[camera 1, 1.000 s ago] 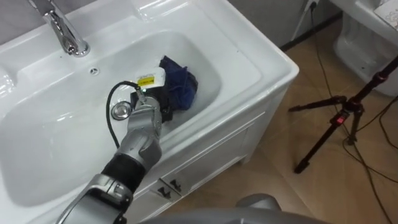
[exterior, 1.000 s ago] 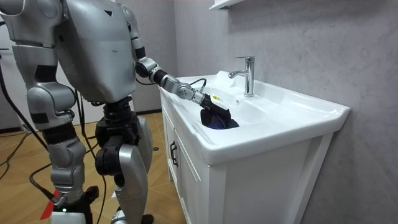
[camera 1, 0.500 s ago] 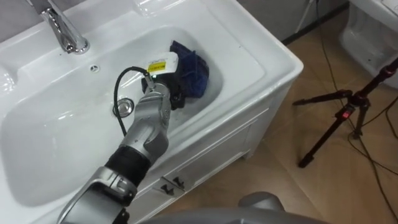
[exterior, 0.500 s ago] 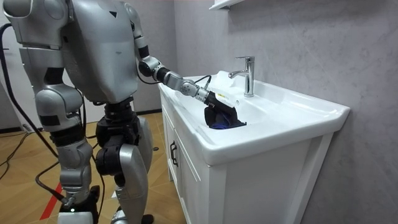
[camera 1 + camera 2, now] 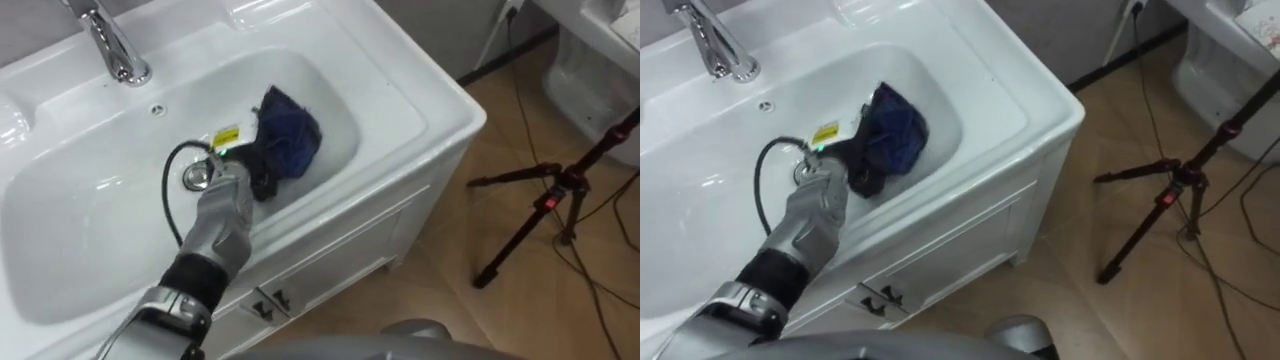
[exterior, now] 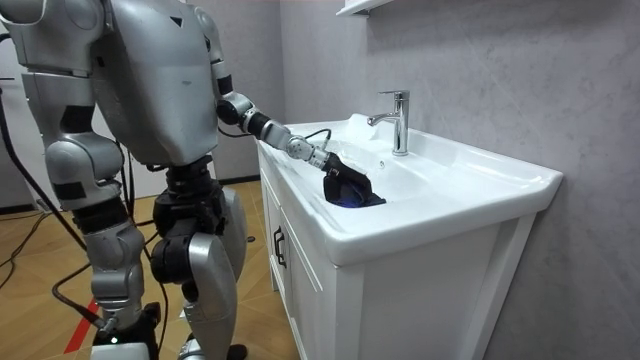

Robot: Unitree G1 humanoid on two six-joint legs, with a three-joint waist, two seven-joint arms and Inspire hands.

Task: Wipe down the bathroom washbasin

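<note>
A dark blue cloth (image 5: 290, 135) lies bunched against the right inner wall of the white basin (image 5: 400, 95). My left hand (image 5: 258, 175) reaches in from the lower left, beside the drain (image 5: 197, 177), and its dark fingers curl into the cloth's near edge. In the room view the robot stands in front of the vanity with that hand (image 6: 333, 170) down in the bowl on the cloth (image 6: 352, 194). My right arm hangs at the robot's side on the room view's left, its hand (image 6: 122, 322) low and hard to read.
A chrome faucet (image 5: 115, 45) stands at the basin's back rim, an overflow hole (image 5: 157, 110) below it. Cabinet doors with small handles (image 5: 270, 300) sit under the basin. On the wooden floor to the right stands a black tripod (image 5: 545, 200) with cables; a white fixture (image 5: 600, 50) sits beyond.
My left hand and the cloth slid up the basin's right wall, then came back down toward the drain. The eye views shifted a little.
</note>
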